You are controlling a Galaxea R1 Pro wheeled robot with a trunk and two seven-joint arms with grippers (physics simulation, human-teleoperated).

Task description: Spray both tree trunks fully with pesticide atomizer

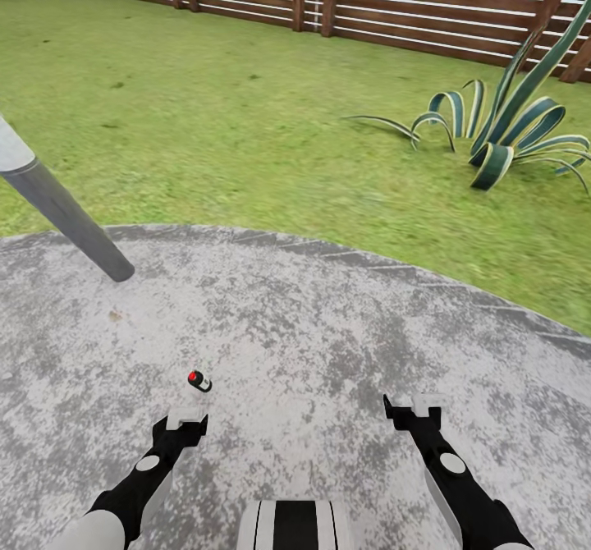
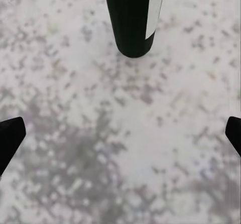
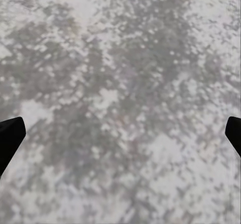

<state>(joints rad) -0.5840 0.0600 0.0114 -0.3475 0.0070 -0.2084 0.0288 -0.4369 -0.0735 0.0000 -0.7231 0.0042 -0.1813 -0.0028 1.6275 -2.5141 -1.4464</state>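
Stood on the paved floor [image 1: 328,328] well in from its grass edge, atomizer [image 1: 199,381] upright just ahead of left claw [image 1: 187,423] (released, like right claw [image 1: 413,409]). Needed moving forward squarely around the bottle before clenching.

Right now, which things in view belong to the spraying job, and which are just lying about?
Job:
- pesticide atomizer, upright on the paving, just ahead of the left gripper
- left gripper and right gripper, both open

Just about:
- striped broad-leaved plant
- grey pole
- wooden slat fence
- lawn
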